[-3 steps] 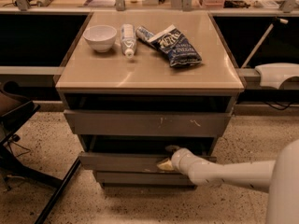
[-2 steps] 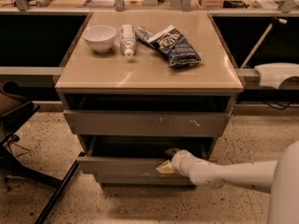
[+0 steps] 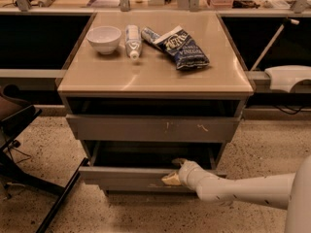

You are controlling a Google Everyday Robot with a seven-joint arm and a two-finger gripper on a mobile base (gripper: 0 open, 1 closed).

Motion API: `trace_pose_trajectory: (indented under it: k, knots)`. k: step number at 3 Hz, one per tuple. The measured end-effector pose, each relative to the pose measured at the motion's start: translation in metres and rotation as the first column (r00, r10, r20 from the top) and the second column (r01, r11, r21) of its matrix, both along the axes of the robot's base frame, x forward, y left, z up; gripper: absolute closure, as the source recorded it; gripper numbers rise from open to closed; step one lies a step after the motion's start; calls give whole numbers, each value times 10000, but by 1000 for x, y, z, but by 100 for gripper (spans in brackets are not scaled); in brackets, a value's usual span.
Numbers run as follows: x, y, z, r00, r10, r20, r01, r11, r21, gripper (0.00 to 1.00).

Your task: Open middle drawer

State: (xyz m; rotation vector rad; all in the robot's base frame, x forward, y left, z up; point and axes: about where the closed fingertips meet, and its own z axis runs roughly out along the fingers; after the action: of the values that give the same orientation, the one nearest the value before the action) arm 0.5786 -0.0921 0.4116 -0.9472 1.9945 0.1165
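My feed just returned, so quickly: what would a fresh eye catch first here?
Low down, the gripper on its white arm is at the front edge of the middle drawer, which stands pulled out with its dark interior showing. Up on the cabinet top sit a white bowl, a lying bottle and a blue chip bag.

tabletop (image 3: 155, 76): smooth beige, semi-gloss, glare patches. middle drawer (image 3: 126, 177) front: matt grey, flat. gripper (image 3: 171, 178) at that drawer's upper edge, right of centre; arm (image 3: 243, 191) glossy white plastic. bowl (image 3: 103, 38) glossy white. chip bag (image 3: 182, 47) crinkly, shiny.
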Motion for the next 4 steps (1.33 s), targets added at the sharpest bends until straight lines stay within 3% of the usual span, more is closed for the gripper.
trace_pose_trajectory:
  k: [3, 4]
  knots:
    - [-11, 0, 10, 9998, -118, -144, 119, 9999, 117, 100]
    - [-39, 2, 2, 9990, -414, -182, 419, 9987, 301, 100]
